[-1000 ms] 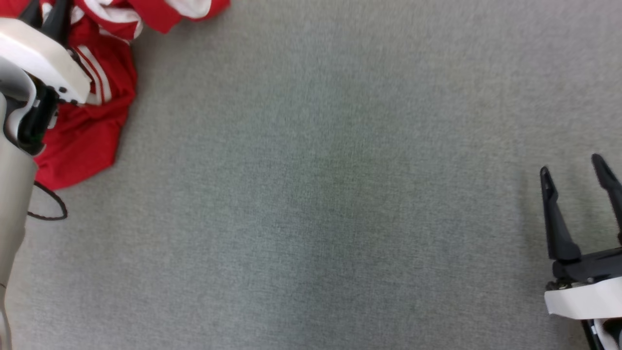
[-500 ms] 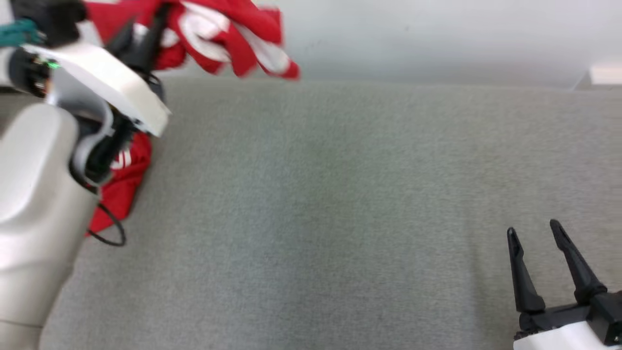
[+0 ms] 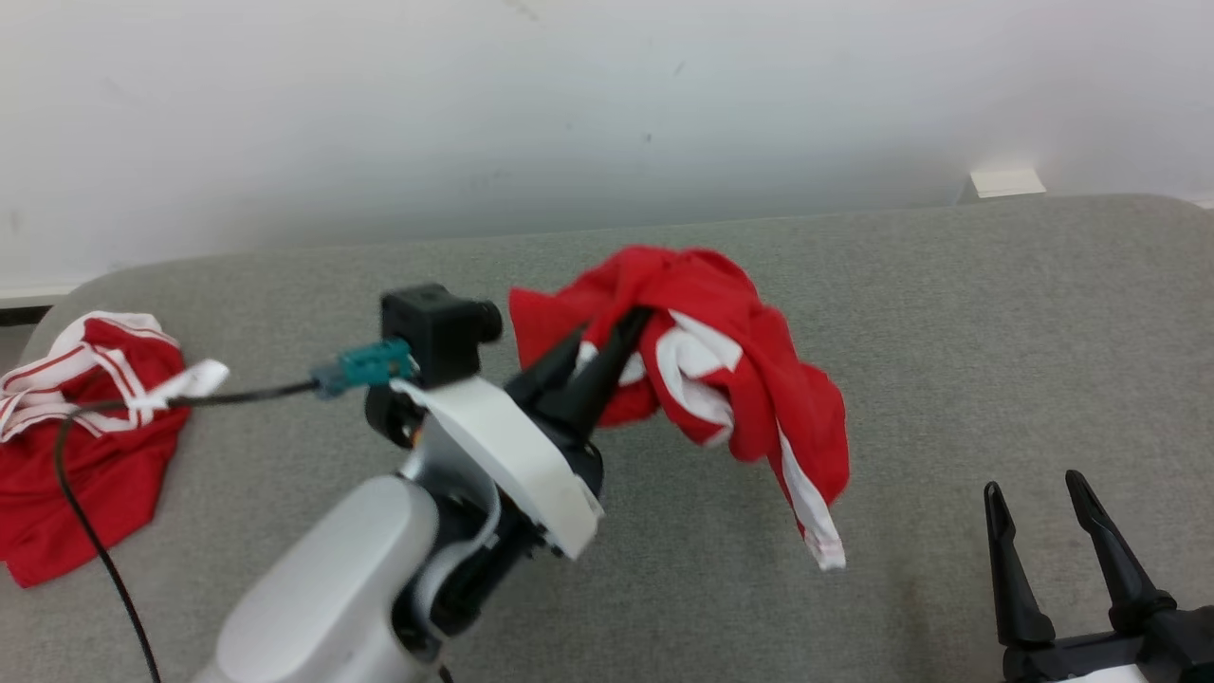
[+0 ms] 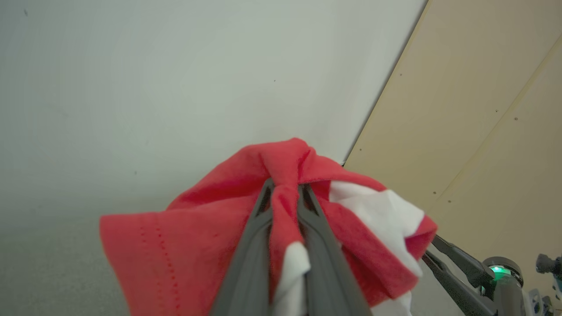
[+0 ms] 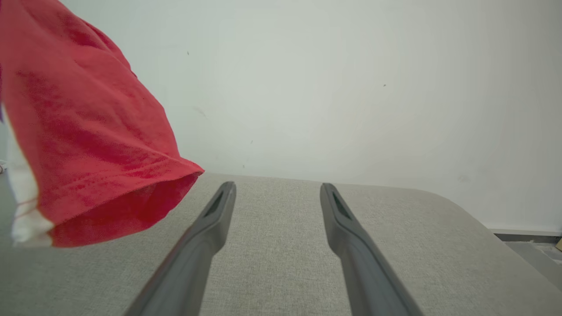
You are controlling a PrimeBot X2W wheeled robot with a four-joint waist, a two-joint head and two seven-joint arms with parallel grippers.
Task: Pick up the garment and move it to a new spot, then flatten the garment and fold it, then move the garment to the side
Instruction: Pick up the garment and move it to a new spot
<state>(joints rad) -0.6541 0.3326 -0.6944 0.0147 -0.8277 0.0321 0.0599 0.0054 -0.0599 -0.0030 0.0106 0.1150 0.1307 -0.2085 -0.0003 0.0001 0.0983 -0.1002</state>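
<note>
Head view: my left gripper (image 3: 616,327) is raised above the grey padded surface (image 3: 948,285), fingers pointing up and to the right. Both fingers are pressed nearly together, pinching a bunched fold of the red-and-white garment (image 3: 740,379).

- The garment hangs clear of the surface, draping down to the right of the fingers. Its lowest white-trimmed end dangles toward my right gripper (image 3: 1034,484) without touching it.
- Left wrist view: the left gripper (image 4: 285,186) has a narrow ridge of red cloth squeezed between the fingertips. The rest of the garment (image 4: 175,245) spills over both sides of the fingers, with a white panel on the right.
- Right gripper: at the lower right of the head view, fingers spread wide, nothing between them.
- Right wrist view: the right gripper (image 5: 277,186) is low over the grey surface, fingers well apart. The garment (image 5: 88,131) hangs at the upper left, apart from both fingers.
- A second red garment (image 3: 85,474) with white stripes lies crumpled at the far left of the surface, well away from the held one. A black cable (image 3: 85,531) crosses over it.
</note>
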